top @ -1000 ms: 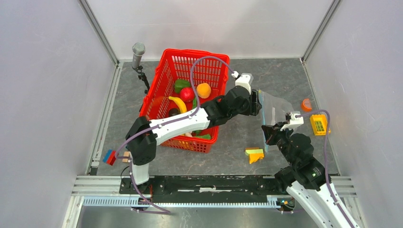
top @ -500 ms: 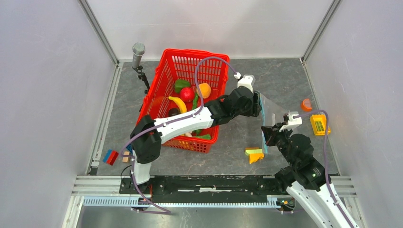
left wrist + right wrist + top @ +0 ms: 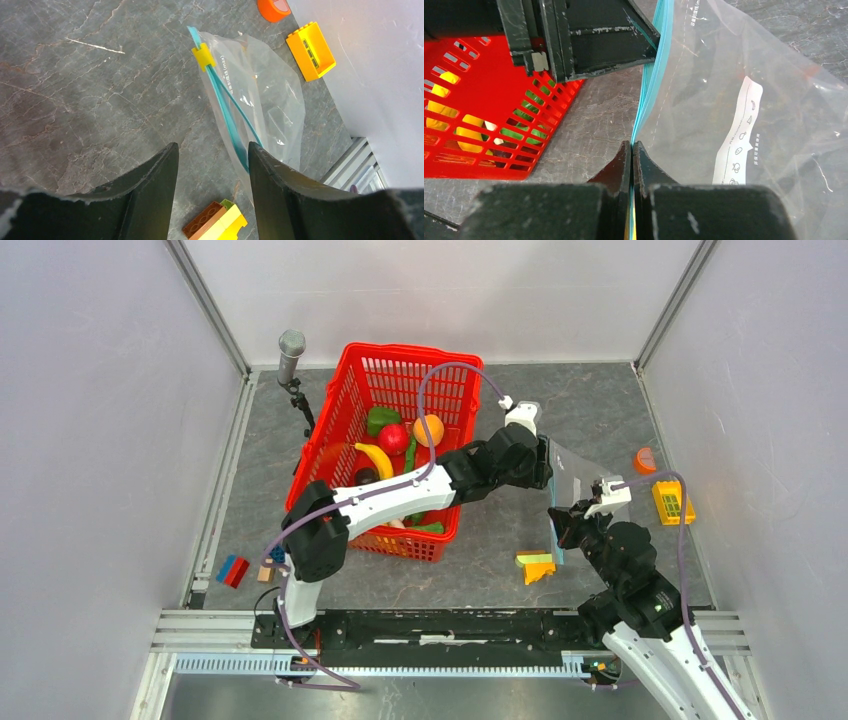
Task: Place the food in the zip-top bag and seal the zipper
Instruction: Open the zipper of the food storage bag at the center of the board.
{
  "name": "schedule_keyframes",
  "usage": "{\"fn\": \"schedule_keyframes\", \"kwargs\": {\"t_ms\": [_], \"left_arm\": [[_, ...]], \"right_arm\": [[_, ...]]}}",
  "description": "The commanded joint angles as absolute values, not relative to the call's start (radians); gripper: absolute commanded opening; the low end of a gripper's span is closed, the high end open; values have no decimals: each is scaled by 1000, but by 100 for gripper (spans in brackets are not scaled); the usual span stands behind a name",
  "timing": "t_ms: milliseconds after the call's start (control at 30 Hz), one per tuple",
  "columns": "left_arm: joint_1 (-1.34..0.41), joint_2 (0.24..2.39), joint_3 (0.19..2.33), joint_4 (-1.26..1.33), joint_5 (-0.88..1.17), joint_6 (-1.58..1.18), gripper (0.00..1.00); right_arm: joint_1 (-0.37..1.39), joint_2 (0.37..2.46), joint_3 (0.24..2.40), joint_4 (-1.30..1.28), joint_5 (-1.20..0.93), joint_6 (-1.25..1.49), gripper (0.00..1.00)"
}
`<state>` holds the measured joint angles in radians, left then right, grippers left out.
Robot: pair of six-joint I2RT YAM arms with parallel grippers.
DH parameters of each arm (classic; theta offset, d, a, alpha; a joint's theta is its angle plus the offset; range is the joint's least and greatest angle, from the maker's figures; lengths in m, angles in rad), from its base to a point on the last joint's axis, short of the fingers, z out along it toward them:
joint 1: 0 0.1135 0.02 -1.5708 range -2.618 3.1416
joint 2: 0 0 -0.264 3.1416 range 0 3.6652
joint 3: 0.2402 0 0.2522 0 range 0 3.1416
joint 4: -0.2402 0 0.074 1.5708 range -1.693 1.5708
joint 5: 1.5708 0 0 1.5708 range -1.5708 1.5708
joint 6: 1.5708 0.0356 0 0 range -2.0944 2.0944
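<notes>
The food lies in the red basket (image 3: 352,380): banana (image 3: 375,458), red apple (image 3: 393,438), orange (image 3: 429,429), green pepper (image 3: 381,420). The clear zip-top bag (image 3: 580,468) (image 3: 270,95) (image 3: 734,100) hangs upright off the table. My right gripper (image 3: 631,146) (image 3: 560,522) is shut on its teal zipper (image 3: 652,65) at the near end. A yellow slider (image 3: 204,55) sits at the far end of the zipper (image 3: 227,110), whose two strips part below it. My left gripper (image 3: 210,150) (image 3: 543,455) is open and empty above the bag's mouth, one finger against the strip.
A yellow-green-orange block stack (image 3: 535,565) (image 3: 215,227) lies under the bag. A yellow crate (image 3: 670,502) (image 3: 311,50) and an orange piece (image 3: 645,458) sit by the right wall. A microphone stand (image 3: 291,350) is left of the basket; small blocks (image 3: 232,570) lie near the left rail.
My left arm has come down slightly, bringing its gripper closer to the bag's mouth. The right gripper keeps its hold and has barely shifted.
</notes>
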<state>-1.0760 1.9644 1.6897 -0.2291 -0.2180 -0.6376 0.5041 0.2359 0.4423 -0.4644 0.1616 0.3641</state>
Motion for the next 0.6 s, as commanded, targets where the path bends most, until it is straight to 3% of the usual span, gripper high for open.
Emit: {"fn": "schedule_keyframes", "kwargs": {"t_ms": [0,233,467,567], "left_arm": [[-1082,1973,1723,-219,-210,-644,60],[-1087,1991,1715,-193,-126,-674,57],[-1087,1993,1673,-147,-93,-693,44],[-1087,1994,1674,-140,-84,-688,32]], "right_arm": [[509,218,437,-410,145,345,0],[509,188,418,-379,145,334,0],[509,182,402,-356,118,322,0],[509,176,394,-350,101,316,0]]}}
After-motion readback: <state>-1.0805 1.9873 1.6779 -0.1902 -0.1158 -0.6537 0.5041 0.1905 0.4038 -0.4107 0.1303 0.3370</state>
